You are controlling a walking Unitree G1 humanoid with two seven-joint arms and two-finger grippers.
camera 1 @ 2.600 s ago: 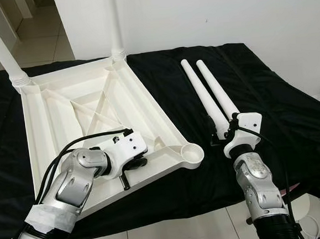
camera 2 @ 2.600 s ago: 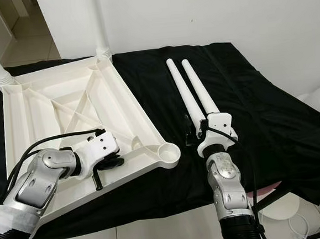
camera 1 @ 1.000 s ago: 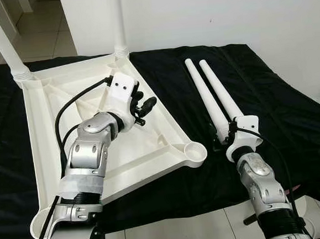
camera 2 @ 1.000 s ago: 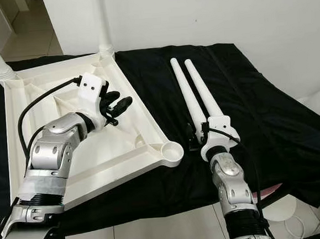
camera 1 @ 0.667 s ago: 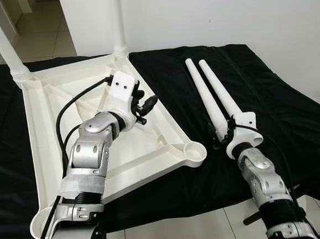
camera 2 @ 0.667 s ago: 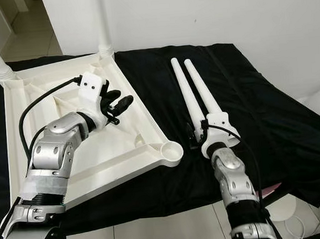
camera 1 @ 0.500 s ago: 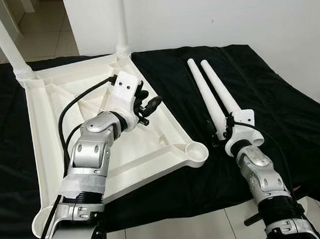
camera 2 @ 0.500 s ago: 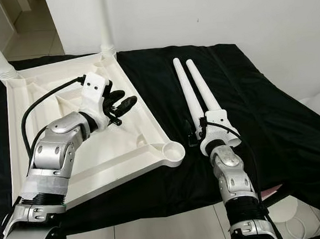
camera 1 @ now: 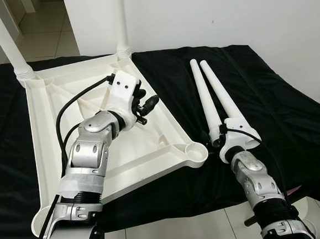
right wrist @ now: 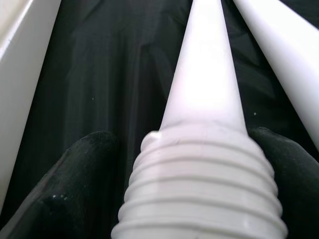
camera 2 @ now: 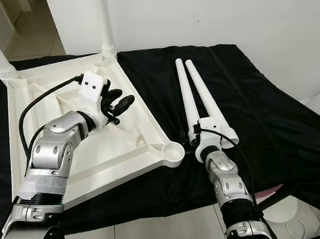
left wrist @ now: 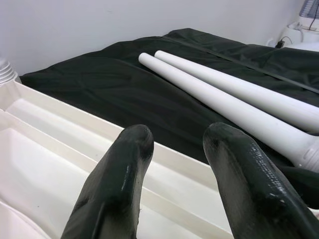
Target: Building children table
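The right claw (right wrist: 199, 164) is open around the threaded end of one loose leg (camera 1: 205, 96), its fingers mostly hidden under the wrist; the second leg (camera 1: 220, 90) lies just beside on the black cloth (camera 1: 269, 100). The left claw (camera 1: 146, 105) hovers unclenched over the upturned white table (camera 1: 50, 139), whose two fitted legs appear cut off above.

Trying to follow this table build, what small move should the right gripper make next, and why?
Probably grip and lift the left loose leg and swing its threaded end toward the open corner socket of the tabletop. The right gripper has that thread between its fingers, two legs already stand at the far corners, and the left gripper hovers open over the rim.
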